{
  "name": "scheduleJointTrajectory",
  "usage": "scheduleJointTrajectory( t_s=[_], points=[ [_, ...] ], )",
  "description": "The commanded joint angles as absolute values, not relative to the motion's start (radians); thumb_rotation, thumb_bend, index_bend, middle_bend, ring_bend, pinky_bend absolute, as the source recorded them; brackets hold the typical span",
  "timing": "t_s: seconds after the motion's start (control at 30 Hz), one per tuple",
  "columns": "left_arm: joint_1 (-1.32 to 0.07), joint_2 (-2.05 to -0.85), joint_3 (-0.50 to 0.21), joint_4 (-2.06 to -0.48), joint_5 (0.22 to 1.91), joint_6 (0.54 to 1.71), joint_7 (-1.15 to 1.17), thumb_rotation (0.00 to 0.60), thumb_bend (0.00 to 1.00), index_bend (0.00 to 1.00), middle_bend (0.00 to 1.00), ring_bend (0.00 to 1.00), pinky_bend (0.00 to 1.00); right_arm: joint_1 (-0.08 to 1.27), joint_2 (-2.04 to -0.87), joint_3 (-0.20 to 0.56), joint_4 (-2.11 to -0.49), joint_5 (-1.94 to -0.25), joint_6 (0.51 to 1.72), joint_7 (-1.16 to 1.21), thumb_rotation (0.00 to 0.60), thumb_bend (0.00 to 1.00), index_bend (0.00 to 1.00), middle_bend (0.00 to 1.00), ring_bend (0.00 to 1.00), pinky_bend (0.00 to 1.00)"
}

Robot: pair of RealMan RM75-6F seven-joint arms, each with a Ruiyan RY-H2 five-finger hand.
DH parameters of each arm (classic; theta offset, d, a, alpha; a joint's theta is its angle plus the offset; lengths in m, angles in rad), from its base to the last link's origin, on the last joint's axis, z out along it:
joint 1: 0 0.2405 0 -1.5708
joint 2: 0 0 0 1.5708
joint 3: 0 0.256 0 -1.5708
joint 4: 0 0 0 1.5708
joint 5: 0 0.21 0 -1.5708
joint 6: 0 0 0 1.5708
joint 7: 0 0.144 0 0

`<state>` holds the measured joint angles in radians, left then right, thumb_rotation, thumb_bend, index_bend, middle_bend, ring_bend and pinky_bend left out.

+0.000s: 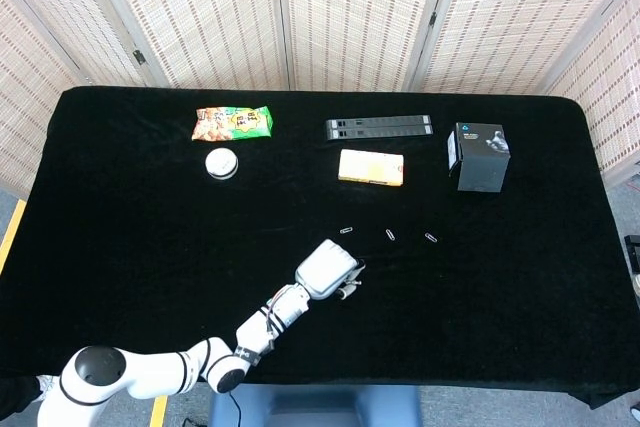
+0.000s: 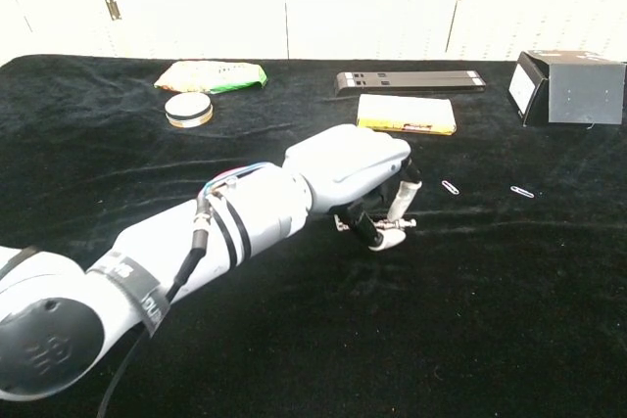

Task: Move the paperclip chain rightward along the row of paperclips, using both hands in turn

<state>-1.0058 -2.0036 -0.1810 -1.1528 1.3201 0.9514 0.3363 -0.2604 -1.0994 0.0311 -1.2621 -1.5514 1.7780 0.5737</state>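
My left hand hangs over the near middle of the black table, its fingers curled down around a short silver paperclip chain. In the chest view the same left hand pinches the paperclip chain just above the cloth. Three loose paperclips lie in a row beyond the hand: one, a second and a third. The chest view shows only two of them; the arm hides the other. My right hand is in neither view.
Along the back of the table lie a snack bag, a round tin, a long black bar, a yellow box and a black box.
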Motion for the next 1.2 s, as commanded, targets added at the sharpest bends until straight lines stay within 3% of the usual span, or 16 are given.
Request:
scheduleJointTrajectory(
  t_s=[0.03, 0.17, 0.27, 0.37, 0.47, 0.73, 0.93, 1.2],
  points=[
    [-0.99, -1.997, -0.178, -1.184, 1.305, 0.959, 0.375, 0.6, 0.45, 0.78, 1.0, 1.0, 1.0, -0.26, -1.101, 0.03, -1.259, -1.554, 1.78, 0.575, 0.6, 0.34, 0.0, 0.0, 0.0, 0.0],
    [-0.983, -1.996, -0.182, -1.199, 1.289, 0.953, 0.403, 0.6, 0.44, 0.75, 1.0, 1.0, 1.0, -0.259, -1.101, 0.031, -1.256, -1.557, 1.784, 0.581, 0.6, 0.34, 0.0, 0.0, 0.0, 0.0],
    [-0.98, -1.99, -0.186, -1.209, 1.27, 0.938, 0.424, 0.6, 0.29, 0.51, 1.0, 1.0, 1.0, -0.259, -1.103, 0.032, -1.254, -1.556, 1.785, 0.583, 0.6, 0.34, 0.0, 0.0, 0.0, 0.0],
    [-0.976, -1.983, -0.197, -1.231, 1.237, 0.923, 0.445, 0.6, 0.17, 0.17, 1.0, 1.0, 1.0, -0.258, -1.103, 0.03, -1.254, -1.559, 1.786, 0.58, 0.6, 0.34, 0.0, 0.0, 0.0, 0.0],
    [-0.972, -1.98, -0.205, -1.245, 1.22, 0.927, 0.466, 0.6, 0.14, 0.05, 1.0, 1.0, 1.0, -0.258, -1.103, 0.03, -1.255, -1.56, 1.786, 0.577, 0.6, 0.34, 0.0, 0.0, 0.0, 0.0],
    [-0.96, -1.934, -0.211, -1.296, 1.193, 0.935, 0.522, 0.6, 0.13, 0.03, 1.0, 1.0, 1.0, -0.252, -1.106, 0.028, -1.261, -1.561, 1.779, 0.554, 0.6, 0.34, 0.0, 0.0, 0.0, 0.0],
    [-0.93, -1.825, -0.22, -1.328, 1.193, 0.966, 0.526, 0.6, 0.13, 0.02, 1.0, 1.0, 1.0, -0.249, -1.108, 0.028, -1.274, -1.565, 1.778, 0.525, 0.6, 0.34, 0.0, 0.0, 0.0, 0.0],
    [-0.9, -1.752, -0.251, -1.064, 1.234, 1.001, 0.341, 0.6, 0.14, 0.1, 1.0, 1.0, 1.0, -0.225, -1.112, 0.025, -1.313, -1.57, 1.742, 0.439, 0.6, 0.34, 0.0, 0.0, 0.0, 0.0]
  ],
)
